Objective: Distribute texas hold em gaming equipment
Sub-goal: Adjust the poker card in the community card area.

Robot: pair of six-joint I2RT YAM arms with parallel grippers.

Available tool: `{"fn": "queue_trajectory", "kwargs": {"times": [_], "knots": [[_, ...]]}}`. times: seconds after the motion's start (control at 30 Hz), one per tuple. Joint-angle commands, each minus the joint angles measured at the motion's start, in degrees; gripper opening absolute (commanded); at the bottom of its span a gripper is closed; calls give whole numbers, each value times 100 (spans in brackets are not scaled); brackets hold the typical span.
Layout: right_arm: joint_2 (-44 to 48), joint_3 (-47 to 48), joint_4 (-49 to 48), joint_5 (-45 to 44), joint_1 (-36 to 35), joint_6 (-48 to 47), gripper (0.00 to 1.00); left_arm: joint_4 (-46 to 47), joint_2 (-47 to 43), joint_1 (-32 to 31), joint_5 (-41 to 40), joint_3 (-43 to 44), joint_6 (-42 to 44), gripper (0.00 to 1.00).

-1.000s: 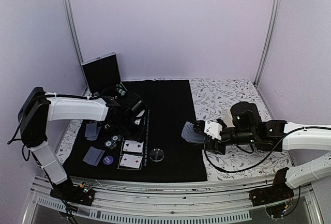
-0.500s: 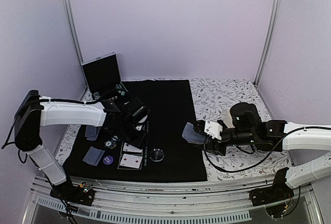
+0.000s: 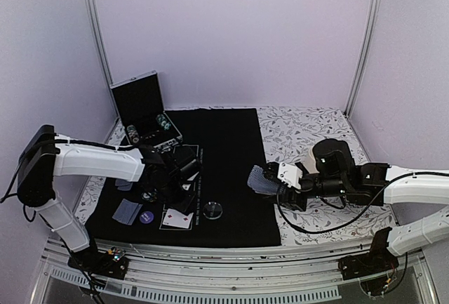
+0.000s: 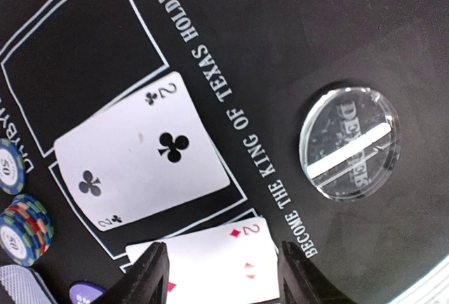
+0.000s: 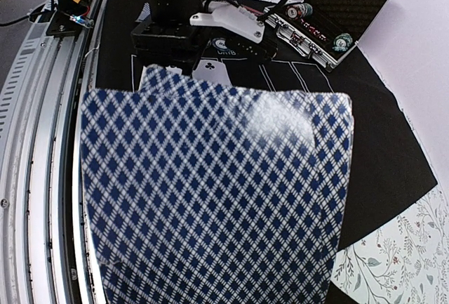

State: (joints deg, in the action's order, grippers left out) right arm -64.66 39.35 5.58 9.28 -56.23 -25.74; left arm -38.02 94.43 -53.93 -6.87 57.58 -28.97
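The left gripper [image 4: 221, 274] has swung from the far part of the black mat [image 3: 231, 142] toward its near edge. It now hangs low over the face-up cards with its jaws spread and empty, straddling the two of diamonds [image 4: 217, 258]; the two of clubs [image 4: 144, 153] lies just beyond. It is probably tending the board cards (the clear dealer disc [image 4: 349, 142] lies apart, beside them). The right gripper [image 3: 275, 181] has not shifted and stays clamped on a fan of lattice-backed cards [image 5: 210, 192] at the mat's right edge.

A robotics lab cell: bare lilac walls [image 3: 231, 37], aluminium posts [image 3: 95, 37], rail-mounted robot arms [image 3: 98, 161].
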Motion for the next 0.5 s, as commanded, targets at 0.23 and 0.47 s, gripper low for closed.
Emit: {"fn": "queue_trajectory", "kwargs": {"times": [0.23,0.47], "knots": [[69,13,-164,-47,15,60,51,212,296,-302,-127,-67,-51,55],[159,-75,-177,-62,22,78,51,268,584,-301,-355,22,-97,51]]}}
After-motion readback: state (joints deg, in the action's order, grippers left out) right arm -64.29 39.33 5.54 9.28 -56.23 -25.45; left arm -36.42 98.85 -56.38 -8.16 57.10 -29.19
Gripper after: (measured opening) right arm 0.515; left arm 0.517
